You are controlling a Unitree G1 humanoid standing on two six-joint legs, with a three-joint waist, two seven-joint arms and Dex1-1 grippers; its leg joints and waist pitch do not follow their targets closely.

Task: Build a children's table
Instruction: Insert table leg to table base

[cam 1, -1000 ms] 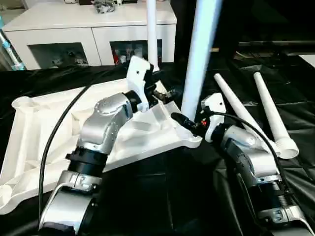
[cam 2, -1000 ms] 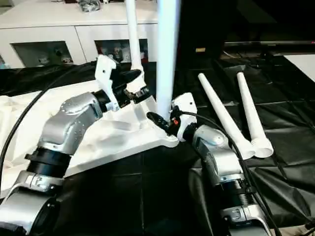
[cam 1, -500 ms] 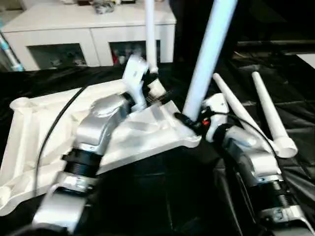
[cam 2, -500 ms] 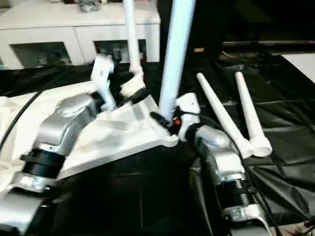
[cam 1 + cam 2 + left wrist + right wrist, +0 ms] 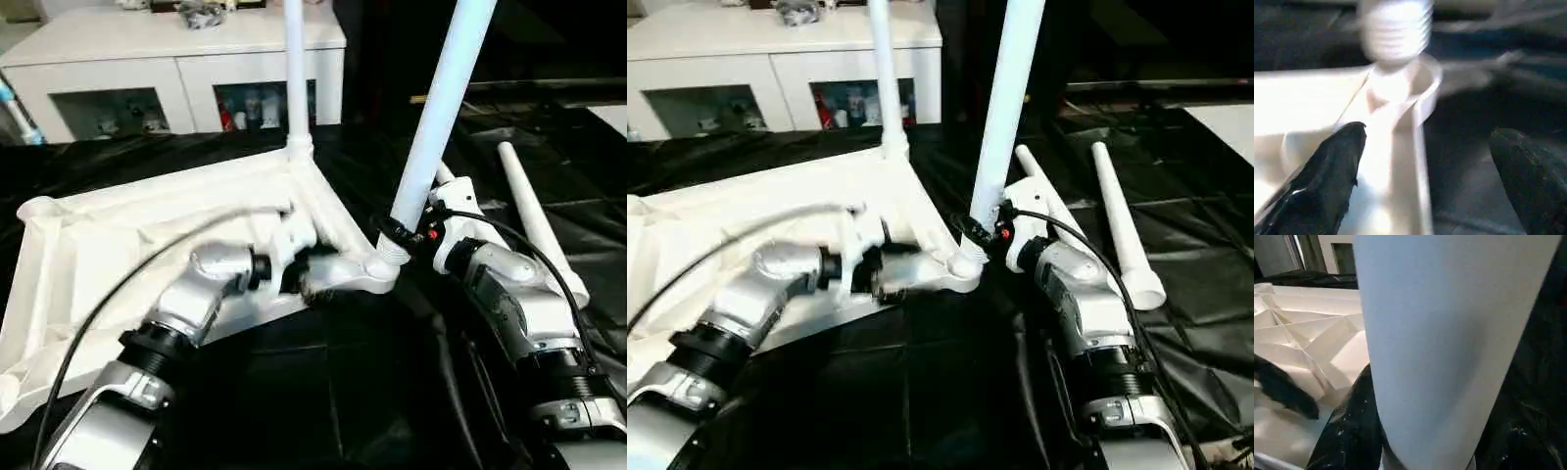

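Note:
The children's table top lies upside down on the black sheet. One white leg stands upright in its far right corner socket. My right gripper is shut on a second leg, which leans to the right with its ribbed end at the near right corner socket. My left gripper is open at the top's near edge just left of that socket, and its fingers stand wide apart on either side of the rim.
Two loose legs lie on the black-sheeted table to the right, one partly behind my right arm. A white glass-door cabinet stands at the back.
My left arm has come down from beside the far upright leg to the near edge by the right corner socket. The held leg has tilted further right, with its lower end now at the socket.

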